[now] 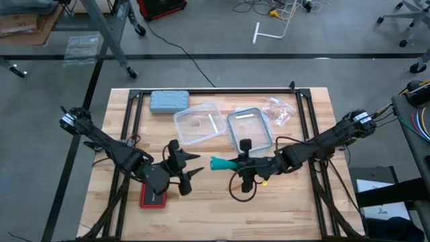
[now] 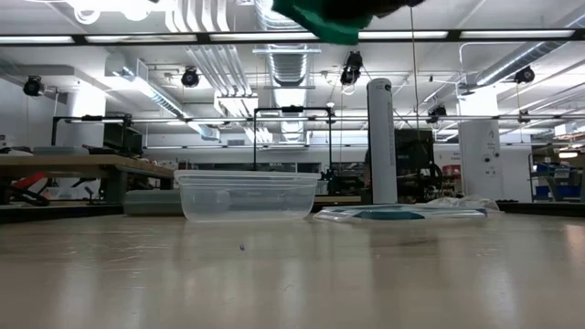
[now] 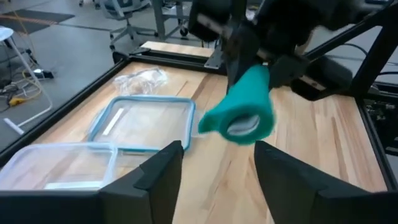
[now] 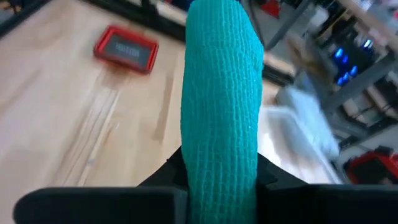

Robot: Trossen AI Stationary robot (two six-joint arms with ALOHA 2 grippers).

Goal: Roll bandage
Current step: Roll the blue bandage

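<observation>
Bandage (image 4: 219, 106) in right pincer (image 1: 234, 164)

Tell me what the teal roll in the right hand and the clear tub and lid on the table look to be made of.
The bandage looks like soft woven stretch cloth with a matte finish: a fine crinkled weave shows in the right wrist view. It is clamped in the right hand. The lidless container and the blue-rimmed lid look like clear glossy plastic, since the wood shows through them; glass cannot be ruled out.

bandage (image 2: 331, 26) cut off at low view's top edge, its near end hidden between right end effector (image 4: 219, 177) fingers
</observation>
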